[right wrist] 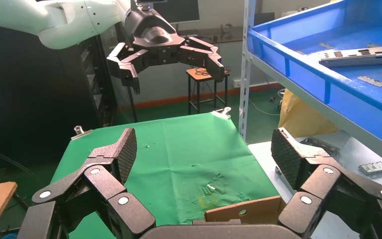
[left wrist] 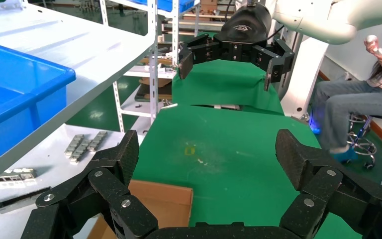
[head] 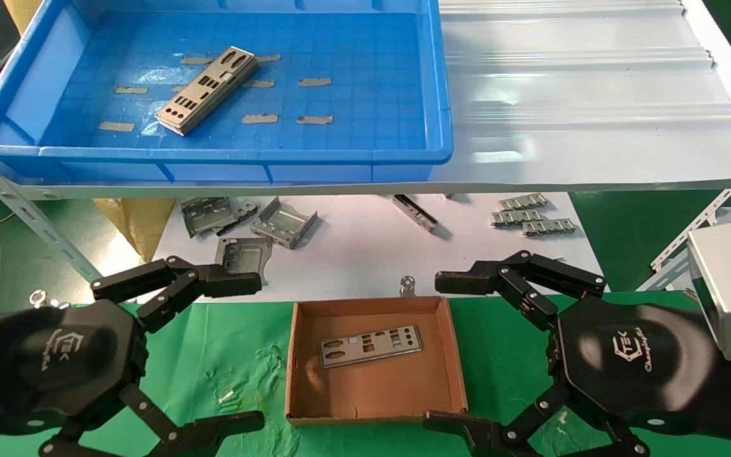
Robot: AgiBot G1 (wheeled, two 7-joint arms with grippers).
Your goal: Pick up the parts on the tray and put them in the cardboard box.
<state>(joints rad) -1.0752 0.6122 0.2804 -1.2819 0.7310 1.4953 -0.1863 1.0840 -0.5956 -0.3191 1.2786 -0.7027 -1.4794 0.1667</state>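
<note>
The blue tray (head: pixel 213 154) sits on the shelf at the far left, with a small stack of silver-grey punched plates (head: pixel 207 89) lying askew on its floor. The brown cardboard box (head: pixel 372 387) lies on the green cloth between my grippers, and one plate (head: pixel 370 346) lies flat in it. My left gripper (head: pixel 254 352) is open and empty to the left of the box. My right gripper (head: pixel 435 352) is open and empty to the right of it. The right wrist view shows the stack (right wrist: pixel 363 55) in the tray (right wrist: pixel 298 64) and the box wall (right wrist: pixel 243 211).
A white corrugated sheet (head: pixel 594 95) covers the shelf right of the tray. Below the shelf, bent grey brackets (head: pixel 283 222) and ridged metal strips (head: pixel 533 219) lie on a white surface. A binder clip (head: pixel 408 285) stands behind the box. A person (left wrist: pixel 358 104) sits beyond the table.
</note>
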